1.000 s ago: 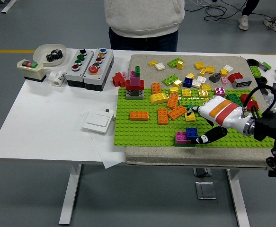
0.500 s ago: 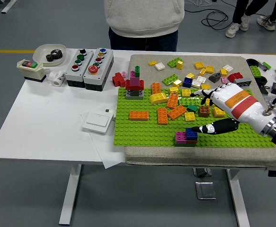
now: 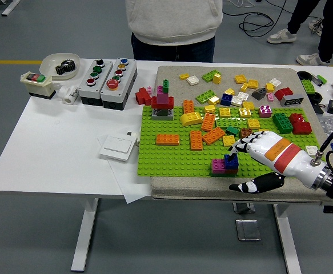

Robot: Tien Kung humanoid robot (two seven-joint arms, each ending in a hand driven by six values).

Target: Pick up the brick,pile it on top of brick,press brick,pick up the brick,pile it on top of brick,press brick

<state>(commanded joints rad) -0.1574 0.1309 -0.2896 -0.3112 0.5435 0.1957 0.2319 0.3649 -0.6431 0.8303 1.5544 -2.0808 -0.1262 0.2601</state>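
— While a person in a grey hoodie (image 3: 173, 23) stands behind the white table (image 3: 63, 142), where's the robot hand (image 3: 256, 149)?
— Fingers spread, empty, fingertips beside the small blue brick (image 3: 231, 161) stacked on the dark red brick (image 3: 218, 166), on the green studded baseplate (image 3: 172, 157).

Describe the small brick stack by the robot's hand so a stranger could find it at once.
Start at the green baseplate and go to its near edge, just left of the white right hand. There stands the small stack: a blue brick on a dark red one, with a magenta brick on its left. It sits alone on bare studs, apart from the orange bricks farther back.
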